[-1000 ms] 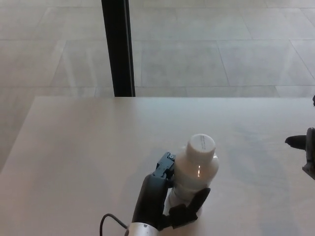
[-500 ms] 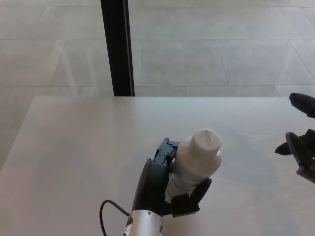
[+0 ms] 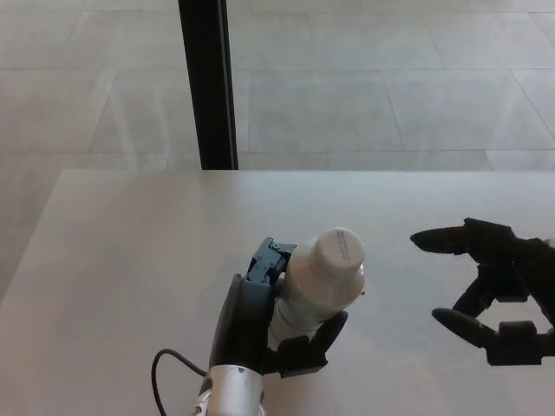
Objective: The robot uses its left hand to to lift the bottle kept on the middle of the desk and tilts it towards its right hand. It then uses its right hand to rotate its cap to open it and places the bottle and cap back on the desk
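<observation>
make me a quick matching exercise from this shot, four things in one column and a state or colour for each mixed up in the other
Things:
1. left hand
2. right hand
3. cap
4. post

States:
A. black, upright beyond the desk
B. open, fingers spread, holding nothing
C. white, on the bottle
D. wrapped around the bottle

Pairs: 1-D, 2-B, 3-C, 4-A

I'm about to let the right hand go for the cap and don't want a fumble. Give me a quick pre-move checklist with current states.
1. Left hand shut on the bottle: ok.
2. Bottle tilted toward the right hand: ok.
3. Cap on and unobstructed: ok.
4. Right hand open, fingers apart: ok.
5. Right hand on the cap: not ok, a gap remains.
6. Bottle clear of the desk: cannot tell.
</observation>
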Tool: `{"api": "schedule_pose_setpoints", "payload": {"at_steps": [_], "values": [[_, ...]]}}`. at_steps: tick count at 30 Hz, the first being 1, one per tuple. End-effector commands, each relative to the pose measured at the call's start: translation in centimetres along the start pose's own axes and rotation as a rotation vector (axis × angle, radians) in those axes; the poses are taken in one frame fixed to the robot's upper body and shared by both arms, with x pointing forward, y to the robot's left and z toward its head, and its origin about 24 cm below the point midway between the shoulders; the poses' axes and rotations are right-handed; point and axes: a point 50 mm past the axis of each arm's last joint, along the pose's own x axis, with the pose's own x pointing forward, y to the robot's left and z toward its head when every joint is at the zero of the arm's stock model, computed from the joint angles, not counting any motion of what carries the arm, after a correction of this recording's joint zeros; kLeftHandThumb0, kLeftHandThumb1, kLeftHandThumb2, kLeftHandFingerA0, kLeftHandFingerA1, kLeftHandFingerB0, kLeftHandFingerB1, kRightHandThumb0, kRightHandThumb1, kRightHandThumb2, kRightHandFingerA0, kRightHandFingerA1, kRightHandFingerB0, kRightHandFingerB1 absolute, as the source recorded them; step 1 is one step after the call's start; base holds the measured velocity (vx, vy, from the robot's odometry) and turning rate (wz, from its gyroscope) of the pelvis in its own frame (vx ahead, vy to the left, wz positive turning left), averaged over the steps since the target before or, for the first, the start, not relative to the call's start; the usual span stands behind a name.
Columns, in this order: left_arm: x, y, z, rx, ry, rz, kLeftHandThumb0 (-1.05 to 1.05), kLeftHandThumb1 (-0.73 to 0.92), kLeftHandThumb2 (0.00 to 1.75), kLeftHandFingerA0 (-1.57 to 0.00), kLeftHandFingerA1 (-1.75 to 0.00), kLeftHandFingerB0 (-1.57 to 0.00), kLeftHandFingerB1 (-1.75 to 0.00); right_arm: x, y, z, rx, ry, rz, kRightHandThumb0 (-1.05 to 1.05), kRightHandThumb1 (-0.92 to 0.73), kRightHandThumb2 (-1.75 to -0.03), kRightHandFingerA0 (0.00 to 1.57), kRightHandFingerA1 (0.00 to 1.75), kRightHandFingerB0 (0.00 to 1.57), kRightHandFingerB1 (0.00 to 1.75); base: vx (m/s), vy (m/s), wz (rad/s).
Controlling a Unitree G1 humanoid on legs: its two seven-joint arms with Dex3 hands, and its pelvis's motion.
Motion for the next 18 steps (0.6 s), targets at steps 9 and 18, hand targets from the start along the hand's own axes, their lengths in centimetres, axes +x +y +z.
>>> {"api": "schedule_pose_setpoints", "payload": {"at_steps": [9,18], "values": [[-0.4,0.5,-0.3,0.062,0.004,0.016,0.1,0.79,1.35,-0.96,-1.15,-0.86,-1.08,3.0,-1.7,3.5,-0.233,-0.075,-0.112,-0.57,-0.61,-0.59,0.91,0.92,0.49,0.37,0.0,0.0,0.0],[-0.5,0.1,-0.3,0.065,0.014,0.02,0.22,0.76,1.33,-0.79,-1.75,-0.66,-1.61,3.6,-1.1,4.3,-0.216,-0.081,-0.157,-0.57,-0.59,-0.59,0.92,0.89,0.49,0.38,0.0,0.0,0.0]]}}
